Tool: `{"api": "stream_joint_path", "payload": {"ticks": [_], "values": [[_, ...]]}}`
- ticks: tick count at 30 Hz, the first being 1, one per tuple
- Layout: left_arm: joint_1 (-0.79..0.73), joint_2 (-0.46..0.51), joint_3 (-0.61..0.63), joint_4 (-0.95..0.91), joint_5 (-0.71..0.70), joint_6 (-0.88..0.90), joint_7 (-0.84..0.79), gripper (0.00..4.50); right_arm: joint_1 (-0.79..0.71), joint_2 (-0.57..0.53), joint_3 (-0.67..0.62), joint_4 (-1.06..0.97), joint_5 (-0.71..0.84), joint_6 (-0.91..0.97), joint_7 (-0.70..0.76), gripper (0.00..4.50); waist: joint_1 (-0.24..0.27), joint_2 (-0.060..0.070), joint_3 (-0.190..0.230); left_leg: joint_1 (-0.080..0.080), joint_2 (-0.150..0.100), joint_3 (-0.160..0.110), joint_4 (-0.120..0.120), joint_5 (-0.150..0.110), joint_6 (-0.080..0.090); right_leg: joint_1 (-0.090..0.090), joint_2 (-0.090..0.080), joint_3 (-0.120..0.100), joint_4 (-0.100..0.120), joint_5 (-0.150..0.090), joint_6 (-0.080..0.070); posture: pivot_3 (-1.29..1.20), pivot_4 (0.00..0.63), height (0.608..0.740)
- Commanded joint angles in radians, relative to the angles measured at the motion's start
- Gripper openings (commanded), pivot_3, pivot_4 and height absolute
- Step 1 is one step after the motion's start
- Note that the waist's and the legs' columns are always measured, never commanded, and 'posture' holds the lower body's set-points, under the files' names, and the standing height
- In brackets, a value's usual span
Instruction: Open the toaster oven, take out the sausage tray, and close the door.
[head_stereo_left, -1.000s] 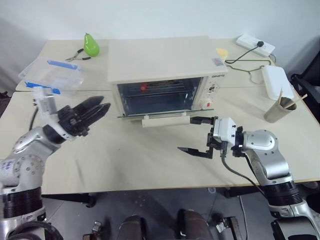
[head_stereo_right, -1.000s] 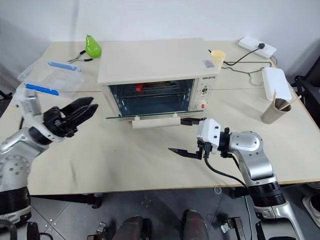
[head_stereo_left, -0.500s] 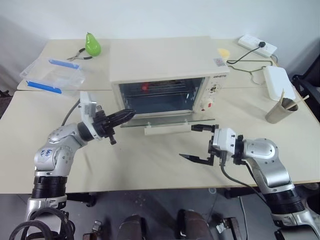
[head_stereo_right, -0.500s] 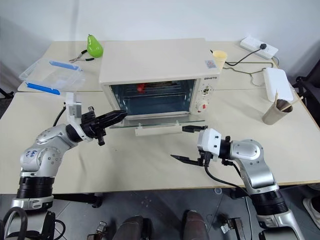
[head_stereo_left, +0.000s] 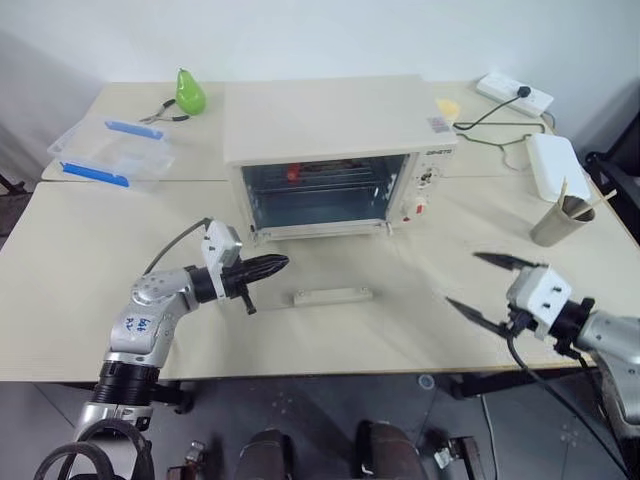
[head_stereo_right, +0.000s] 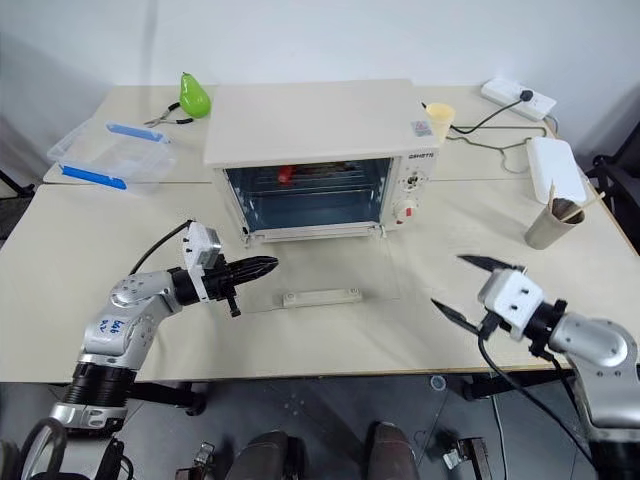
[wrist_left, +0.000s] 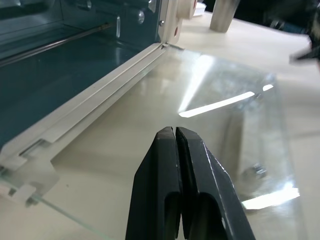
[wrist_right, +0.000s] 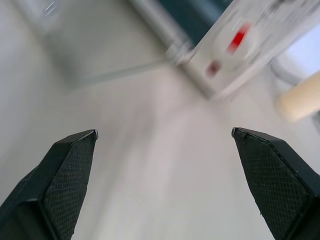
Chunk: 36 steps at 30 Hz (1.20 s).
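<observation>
A lab or test room set up as a mock kitchen: a plain beige worktop (head_stereo_right: 300, 340) against a bare white wall carries a toaster oven (head_stereo_right: 315, 160), a power strip (head_stereo_right: 515, 96) with trailing cables, pliers (head_stereo_right: 165, 120), a plastic pear (head_stereo_right: 194, 94) and a clear clip-lid box (head_stereo_right: 112, 155).

Faint, unreadable brand on toaster oven (head_stereo_right: 425, 155)
</observation>
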Motion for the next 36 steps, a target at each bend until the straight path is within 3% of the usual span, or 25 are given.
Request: {"api": "stream_joint_path", "payload": {"ticks": [1, 5, 8, 12, 18, 26, 30, 36], "values": [[0.019, -0.018, 0.016, -0.012, 0.019, -0.047, 0.031, 0.10, -0.169, 0.073, 0.129, -0.061, -0.070, 0.035, -0.067, 4.50, -0.004, 0.000, 0.000, 0.000, 0.000, 0.000, 0.000, 0.000, 0.000, 0.000, 0.000, 0.000, 0.000, 0.000, 0.000, 0.00, 0.150, 0.740], [0.073, -0.047, 0.095, -0.071, -0.027, -0.102, 0.064, 0.64, -0.349, 0.207, 0.287, 0.018, -0.262, -0.003, -0.197, 4.50, 0.000, 0.000, 0.000, -0.002, 0.001, -0.001, 0.001, 0.000, -0.001, -0.004, 0.000, -0.002, 0.006, 0.000, 0.000, 0.00, 0.150, 0.740], [0.156, -0.038, 0.167, -0.154, -0.091, -0.108, 0.055, 1.43, -0.471, 0.270, 0.412, 0.145, -0.486, -0.032, -0.331, 4.50, 0.001, 0.000, 0.000, -0.004, 0.000, -0.002, 0.001, -0.001, -0.001, -0.005, -0.002, -0.003, 0.006, 0.000, 0.000, 0.00, 0.150, 0.740], [0.265, -0.021, 0.240, -0.260, -0.122, -0.116, 0.077, 2.61, -0.610, 0.350, 0.494, 0.294, -0.607, -0.027, -0.437, 4.50, -0.006, 0.000, 0.000, -0.006, 0.001, -0.004, 0.004, -0.002, 0.000, -0.007, -0.002, -0.003, 0.008, 0.000, 0.000, 0.00, 0.150, 0.740], [0.340, -0.028, 0.293, -0.360, -0.143, -0.125, 0.123, 4.41, -0.759, 0.374, 0.566, 0.509, -0.774, -0.080, -0.620, 4.50, -0.017, 0.000, 0.000, -0.006, 0.000, -0.009, 0.004, -0.002, 0.000, -0.007, -0.002, -0.003, 0.008, 0.000, 0.000, 0.00, 0.150, 0.740], [0.383, -0.079, 0.275, -0.437, -0.154, -0.109, 0.197, 4.46, -0.830, 0.427, 0.589, 0.655, -0.814, -0.099, -0.717, 4.50, -0.038, 0.000, 0.000, -0.006, 0.001, -0.010, 0.002, -0.002, -0.001, -0.008, -0.001, -0.004, 0.009, 0.000, 0.000, 0.00, 0.150, 0.740], [0.361, -0.090, 0.269, -0.430, -0.162, -0.099, 0.214, 4.50, -0.837, 0.431, 0.586, 0.669, -0.802, -0.123, -0.712, 3.66, -0.037, 0.000, 0.000, -0.006, 0.002, -0.011, 0.002, -0.002, -0.001, -0.008, -0.001, -0.004, 0.008, 0.000, 0.000, 0.00, 0.150, 0.740], [0.316, -0.074, 0.265, -0.390, -0.168, -0.090, 0.195, 4.50, -0.846, 0.426, 0.581, 0.677, -0.804, -0.133, -0.714, 1.71, -0.039, 0.000, 0.000, -0.006, 0.002, -0.011, 0.002, -0.002, -0.001, -0.008, -0.001, -0.004, 0.008, 0.000, 0.000, 0.00, 0.150, 0.740]]}}
